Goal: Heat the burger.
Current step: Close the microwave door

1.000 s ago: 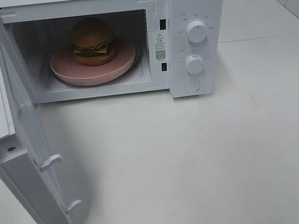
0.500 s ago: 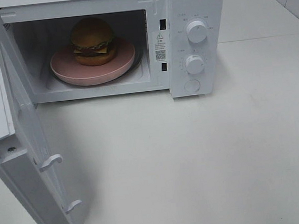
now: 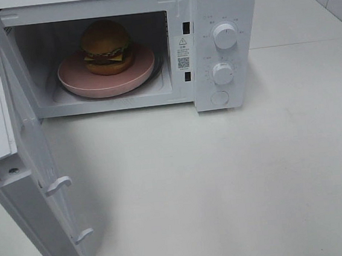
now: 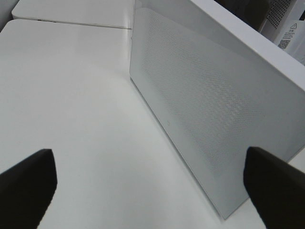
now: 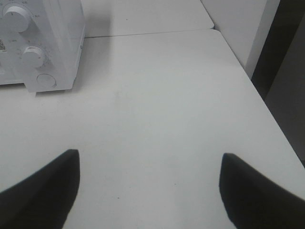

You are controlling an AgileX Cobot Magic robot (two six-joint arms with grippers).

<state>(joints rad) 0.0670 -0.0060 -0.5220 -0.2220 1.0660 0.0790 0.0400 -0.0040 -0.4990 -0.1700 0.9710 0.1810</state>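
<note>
The wide white tabletop (image 3: 255,186) is carrying a boxy white microwave oven (image 3: 219,2); its white hinged door (image 3: 32,196) is hanging wide open. Inside the cavity a flat round pink plate (image 3: 82,88) is lying, and the round burger (image 3: 106,46) is sitting on it, showing a glossy golden-brown bun, yellow cheese and a dark patty. The left gripper (image 4: 148,162) is facing the door's mesh panel with fingers spread, gripping nothing; the right gripper (image 5: 150,157) is hovering above bare table, fingers likewise parted and empty.
</note>
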